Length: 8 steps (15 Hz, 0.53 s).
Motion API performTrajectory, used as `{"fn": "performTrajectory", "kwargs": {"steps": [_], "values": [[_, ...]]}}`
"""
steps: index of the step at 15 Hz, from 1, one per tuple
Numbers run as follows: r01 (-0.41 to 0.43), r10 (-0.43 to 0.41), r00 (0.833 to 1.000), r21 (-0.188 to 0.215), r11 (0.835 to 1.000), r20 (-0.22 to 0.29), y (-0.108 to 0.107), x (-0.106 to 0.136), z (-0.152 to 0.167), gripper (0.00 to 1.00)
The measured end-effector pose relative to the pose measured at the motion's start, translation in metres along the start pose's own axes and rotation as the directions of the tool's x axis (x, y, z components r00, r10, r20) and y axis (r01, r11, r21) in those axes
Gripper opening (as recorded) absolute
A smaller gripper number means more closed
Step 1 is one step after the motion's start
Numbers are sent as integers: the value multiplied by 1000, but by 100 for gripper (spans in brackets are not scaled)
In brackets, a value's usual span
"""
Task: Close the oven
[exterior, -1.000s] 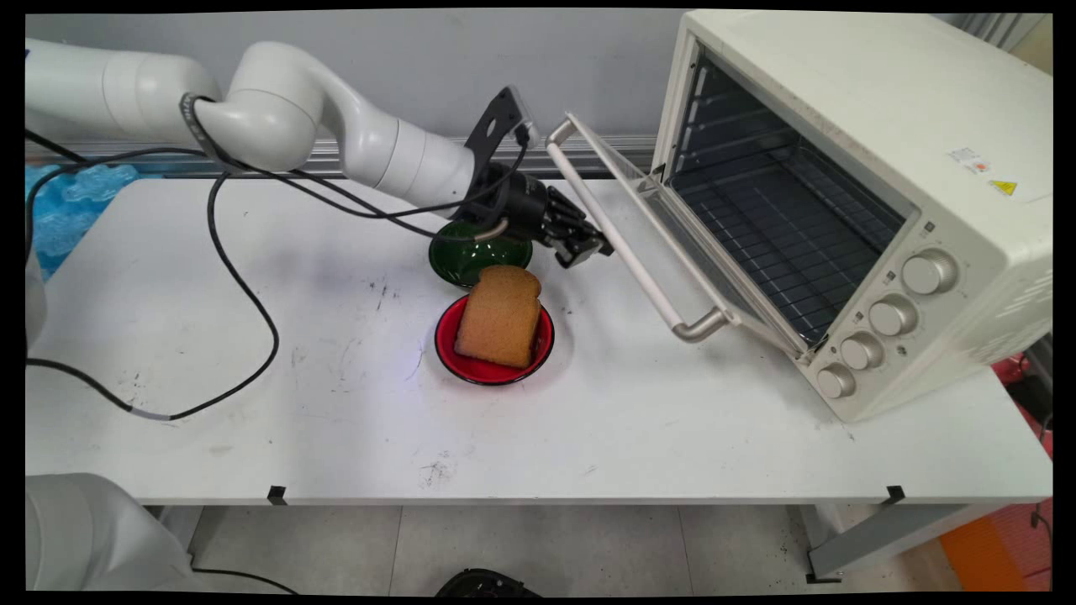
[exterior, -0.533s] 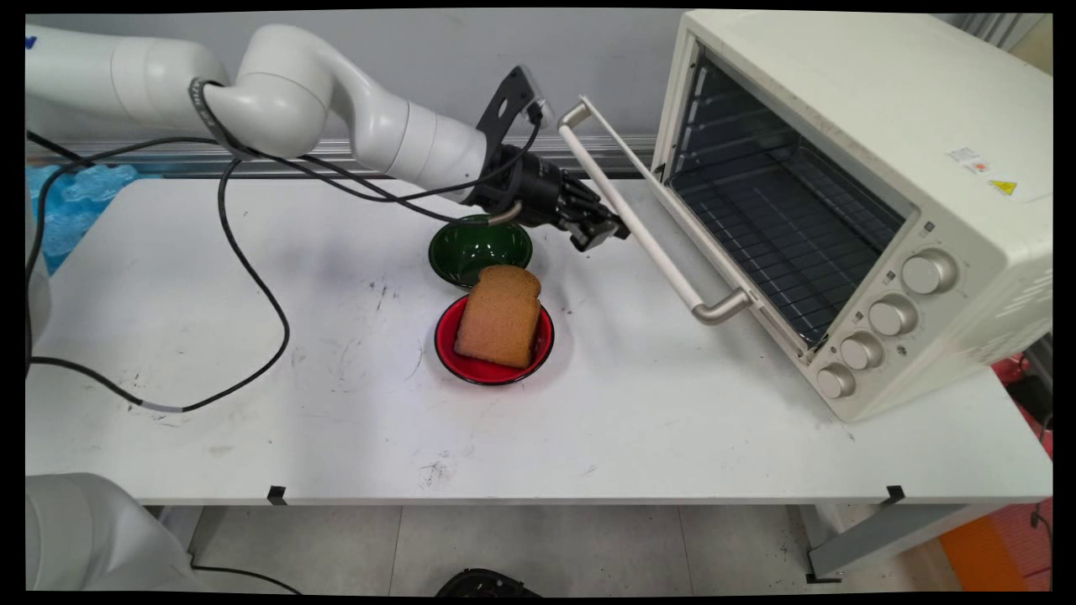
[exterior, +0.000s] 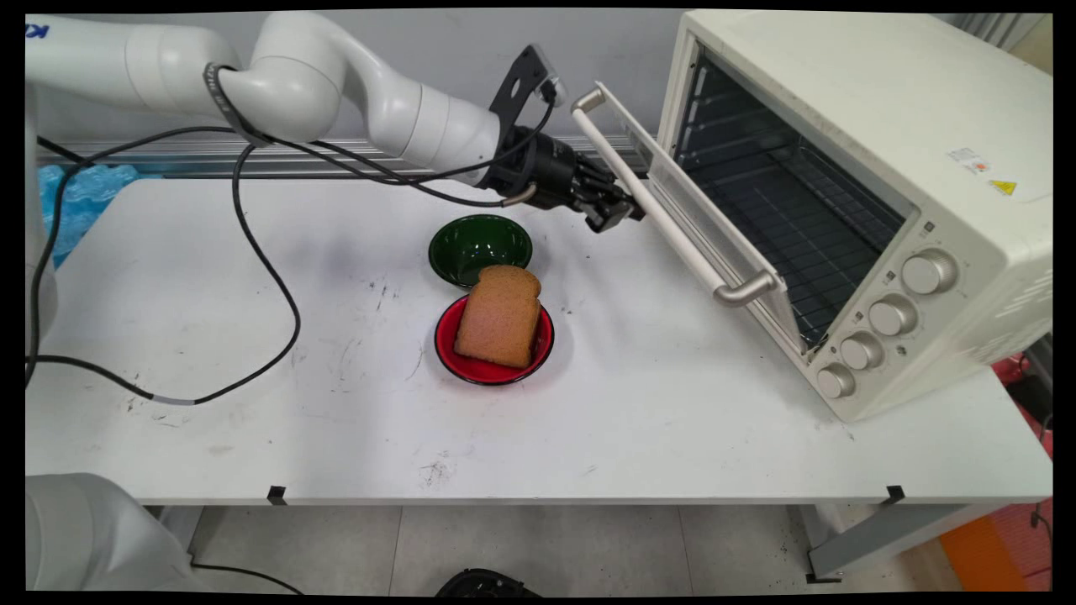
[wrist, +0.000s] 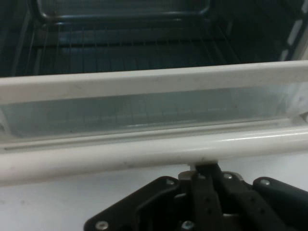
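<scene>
The gripper (exterior: 618, 214), fingers pressed together and grasping nothing, pushes from below on the handle (exterior: 672, 223) of the toaster oven's (exterior: 874, 126) half-raised door (exterior: 714, 227) (bread (exterior: 500, 315) sits in the red bowl (exterior: 490, 370)).

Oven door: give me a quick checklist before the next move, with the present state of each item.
1. Gripper against the door handle: ok; in the hand view the fingers sit pressed together under the bar.
2. Door position: partly raised, not shut.
3. Door's path into the oven: ok; only the rack shows inside.
4. Bread on the red plate: ok, apart from the door.
5. Green bowl: ok, apart from the gripper.
6. Cable trailing over the table: ok, away from the door.
</scene>
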Motion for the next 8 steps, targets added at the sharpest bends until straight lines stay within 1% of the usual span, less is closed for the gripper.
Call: {"fn": "performTrajectory", "kwargs": {"steps": [8], "values": [[-11, 12, 999, 18, 1000, -31, -13, 16, 1, 0]]}}
